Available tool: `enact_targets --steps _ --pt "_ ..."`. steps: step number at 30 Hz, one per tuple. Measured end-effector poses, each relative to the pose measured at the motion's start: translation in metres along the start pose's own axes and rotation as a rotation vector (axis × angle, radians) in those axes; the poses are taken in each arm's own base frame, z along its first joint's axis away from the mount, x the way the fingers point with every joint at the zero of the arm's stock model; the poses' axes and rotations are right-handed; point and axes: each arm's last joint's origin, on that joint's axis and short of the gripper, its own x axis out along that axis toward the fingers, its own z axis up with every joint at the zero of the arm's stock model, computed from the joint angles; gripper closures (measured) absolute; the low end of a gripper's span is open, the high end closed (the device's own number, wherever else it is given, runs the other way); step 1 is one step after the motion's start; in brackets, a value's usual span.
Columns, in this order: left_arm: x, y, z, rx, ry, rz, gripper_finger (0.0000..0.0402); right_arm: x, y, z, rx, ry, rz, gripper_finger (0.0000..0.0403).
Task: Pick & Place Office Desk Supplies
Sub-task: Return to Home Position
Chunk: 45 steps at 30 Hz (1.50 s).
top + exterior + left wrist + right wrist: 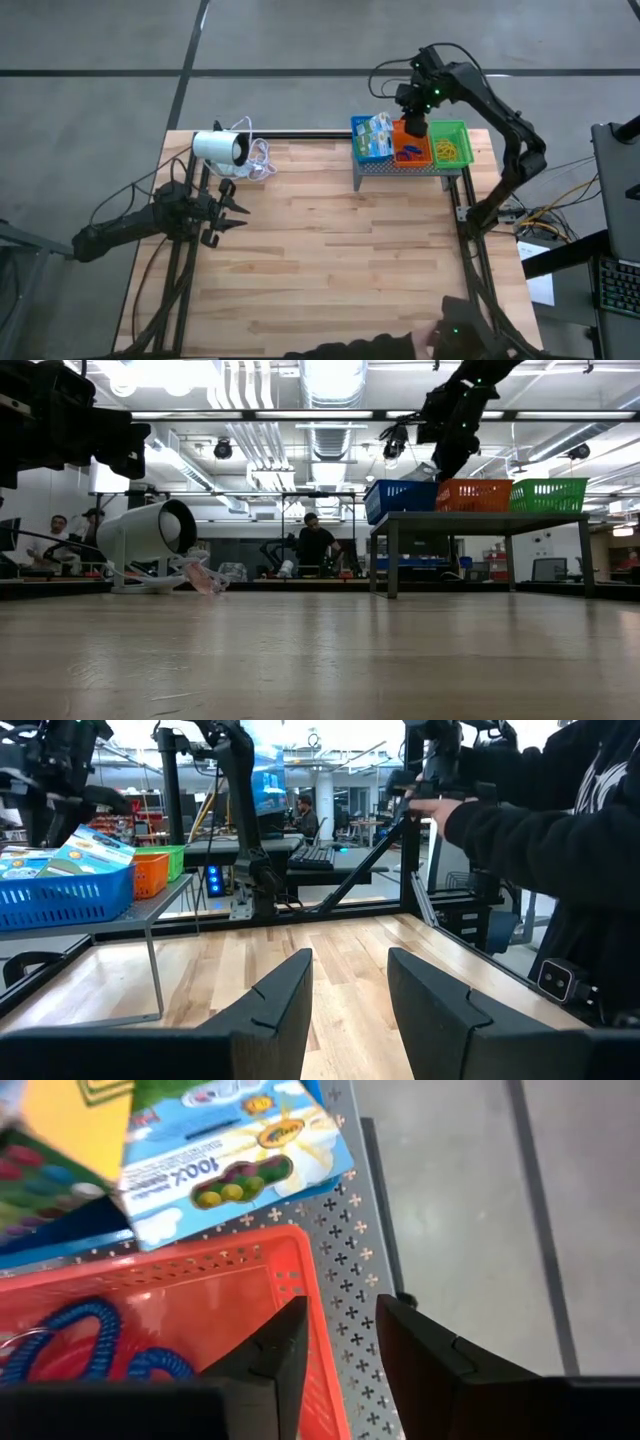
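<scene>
Packets: I see the green-and-white packets piled in the blue bin, one leaning over its rim toward the orange bin.
Loops: a blue loop lies coiled on the orange bin's floor; from overhead there seem to be small red loops beside it, though I can't make them out clearly.
Rubber bands: the yellow rubber bands sit in a loose heap in the green bin.
Bins: the three stand side by side, touching, on the grey perforated stand, blue then orange then green, at the far right of the table.
Right gripper: the right gripper hangs above the stand, over the orange bin's edge next to the blue bin. Its fingers stand apart with nothing between them, and I see bin wall and perforated metal through the gap.
Left gripper: the left gripper waits high over the table's left side, well apart from the bins, fingers spread and empty.
Other: a white cylinder with its coiled cable lies at the far left edge.
Room: a person's dark sleeve shows beyond the table in my left wrist view.
</scene>
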Motion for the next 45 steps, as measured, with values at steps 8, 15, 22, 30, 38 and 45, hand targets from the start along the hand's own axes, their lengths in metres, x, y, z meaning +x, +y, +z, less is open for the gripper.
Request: enact_targets --steps 8,15,22,30,38,45 --pt "0.000 0.000 0.000 0.001 0.000 0.000 0.0268 -0.036 0.013 -0.002 -0.019 -0.079 -0.061 0.0290" --pt "0.000 0.000 0.000 0.001 0.000 0.000 0.0268 -0.074 0.032 0.003 0.086 -0.237 -0.132 0.0290" --pt "0.000 0.000 0.000 0.004 0.000 0.000 0.0268 -0.112 0.066 0.015 0.212 -0.496 -0.064 0.0310" --pt "0.000 0.000 0.000 0.004 0.000 0.000 0.0268 -0.116 0.108 0.027 0.230 -0.602 0.063 0.0335" --pt "0.000 0.000 0.000 0.004 0.000 0.000 0.0268 -0.088 0.166 0.045 0.075 -0.755 0.212 0.0338" --pt "0.000 0.000 0.000 0.003 0.000 0.000 0.0268 -0.044 0.218 0.039 0.090 -0.911 0.240 0.0337"
